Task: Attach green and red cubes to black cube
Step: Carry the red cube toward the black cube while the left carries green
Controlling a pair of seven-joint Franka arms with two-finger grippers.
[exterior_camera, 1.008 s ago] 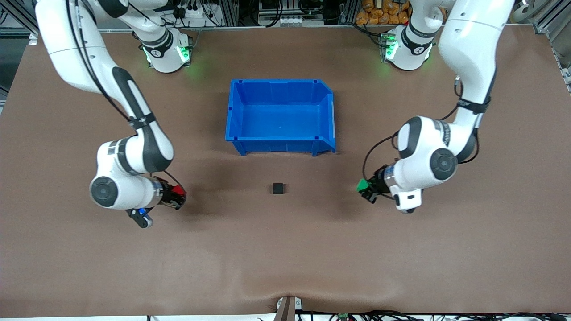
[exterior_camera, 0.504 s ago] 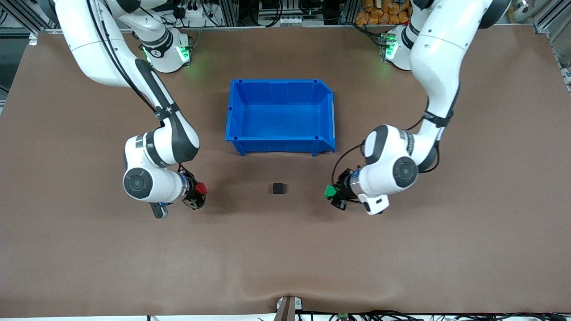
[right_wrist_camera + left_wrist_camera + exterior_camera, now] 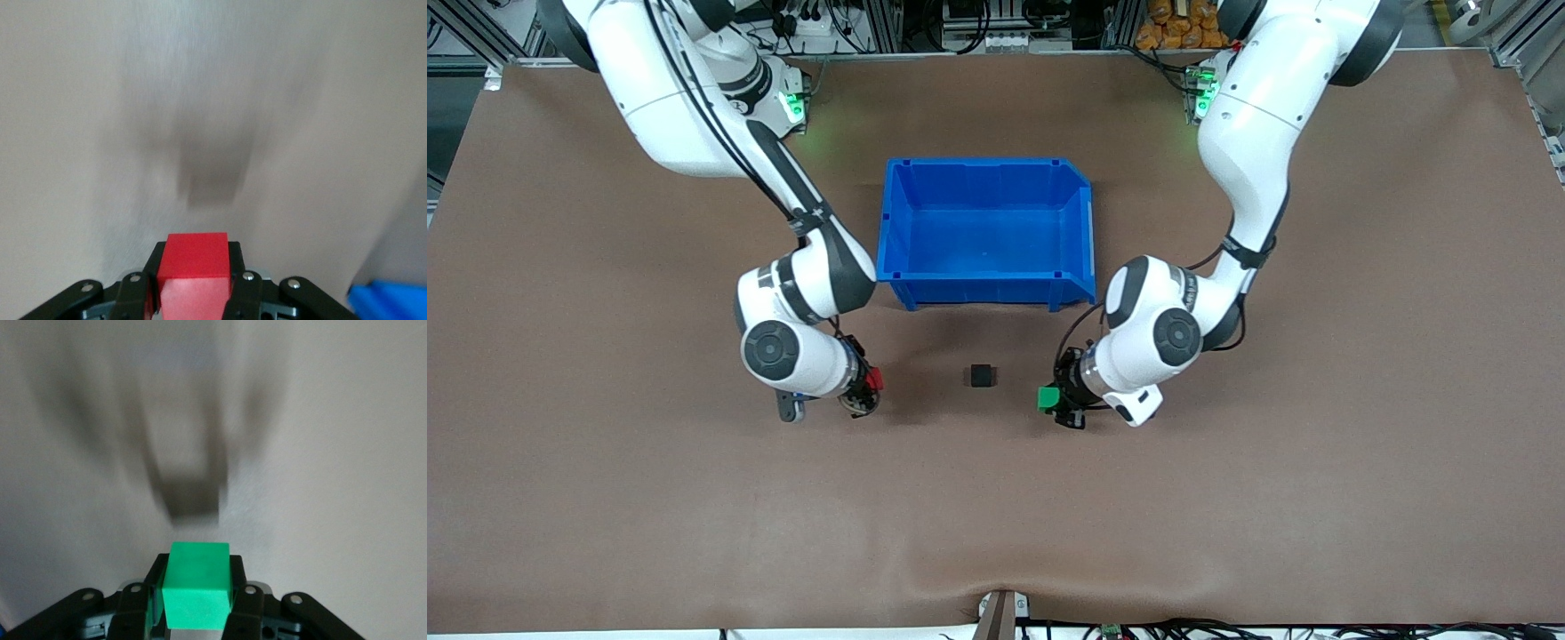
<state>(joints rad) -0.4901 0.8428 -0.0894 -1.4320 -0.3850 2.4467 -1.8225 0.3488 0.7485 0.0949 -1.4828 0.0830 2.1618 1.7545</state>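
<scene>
A small black cube [image 3: 982, 376] rests on the brown table, nearer the front camera than the blue bin. My left gripper [image 3: 1051, 400] is shut on the green cube [image 3: 1048, 397], low over the table beside the black cube, toward the left arm's end. In the left wrist view the green cube [image 3: 197, 585] fills the closed jaws. My right gripper [image 3: 870, 384] is shut on the red cube [image 3: 874, 380], beside the black cube toward the right arm's end. The red cube [image 3: 195, 275] sits between the jaws in the right wrist view. Both held cubes are apart from the black one.
An empty blue bin [image 3: 987, 283] stands mid-table, farther from the front camera than the black cube; a corner of the blue bin [image 3: 390, 301] shows in the right wrist view. Brown mat covers the table [image 3: 996, 516].
Both arms have swung inward toward the black cube, each carrying its cube. The black cube has not moved.
</scene>
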